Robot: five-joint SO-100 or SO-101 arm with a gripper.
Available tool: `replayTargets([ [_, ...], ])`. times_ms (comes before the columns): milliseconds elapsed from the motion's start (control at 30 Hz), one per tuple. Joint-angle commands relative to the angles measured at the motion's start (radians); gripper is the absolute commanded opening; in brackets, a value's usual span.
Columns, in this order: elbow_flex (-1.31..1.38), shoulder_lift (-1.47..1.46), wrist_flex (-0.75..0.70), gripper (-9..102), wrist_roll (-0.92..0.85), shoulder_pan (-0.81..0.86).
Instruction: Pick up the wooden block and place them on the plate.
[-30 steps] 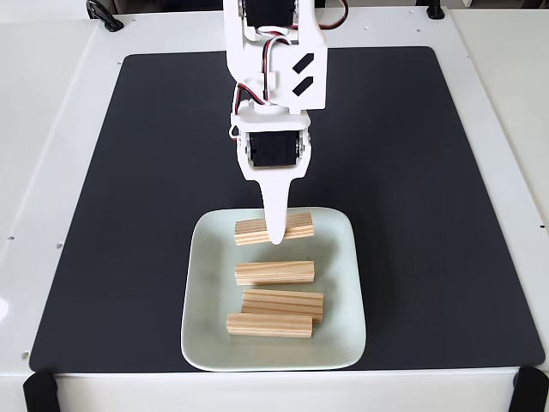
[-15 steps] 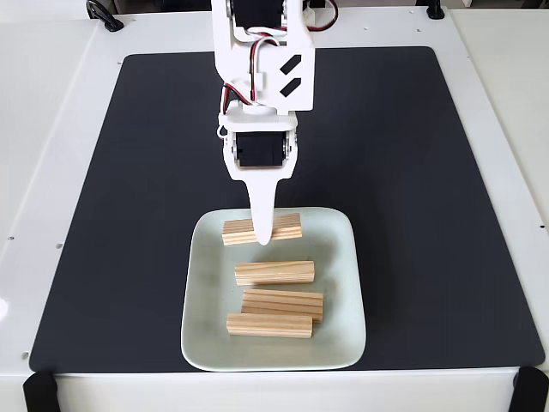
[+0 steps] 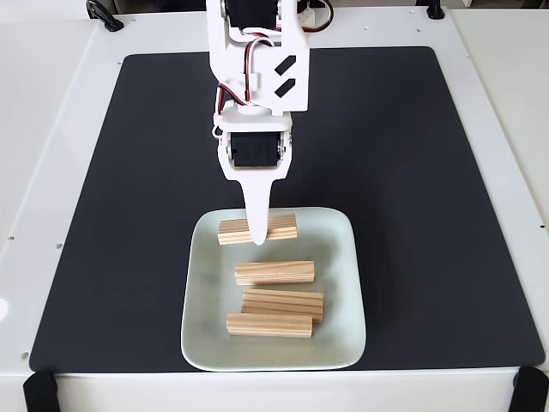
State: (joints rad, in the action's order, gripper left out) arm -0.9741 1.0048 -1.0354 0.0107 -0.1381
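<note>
The pale mint-white square plate (image 3: 345,283) sits at the front middle of the black mat. Three wooden blocks lie flat inside it: one across the middle (image 3: 274,272), and two side by side nearer the front (image 3: 287,302) (image 3: 268,325). Another wooden block (image 3: 281,227) is at the plate's far edge, level and crosswise. My white gripper (image 3: 256,239) points down at a slant over it, shut on it near its middle. The front finger hides the block's centre. I cannot tell whether this block rests on the plate or hangs just above it.
The black mat (image 3: 412,172) covers most of the white table (image 3: 51,129). Black clamps sit at the front corners (image 3: 39,390) (image 3: 530,388). A dark cable end (image 3: 103,15) lies at the far left. Open mat lies left, right and behind the plate.
My gripper has shifted left by a small amount, and the far wooden block has moved left with it. The other three blocks and the plate have stayed put.
</note>
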Motion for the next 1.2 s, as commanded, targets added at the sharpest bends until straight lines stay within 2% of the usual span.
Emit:
replayTargets([
  [0, 0.035, 0.009, 0.014, 11, -0.003, 0.006],
  [100, 0.035, 0.009, 0.014, 27, -0.005, 0.006],
  [200, 0.035, 0.009, 0.014, 37, -0.006, 0.003],
  [400, 0.026, 0.018, 0.014, 38, -0.006, -0.002],
  [500, 0.02, 0.025, 0.014, 29, -0.006, -0.003],
  [700, 0.017, 0.054, 0.014, -1, -0.006, 0.0],
  [833, -0.051, 0.109, 0.055, -1, -0.006, -0.006],
  [1167, -0.525, 0.46, 0.399, -1, -0.008, -0.015],
])
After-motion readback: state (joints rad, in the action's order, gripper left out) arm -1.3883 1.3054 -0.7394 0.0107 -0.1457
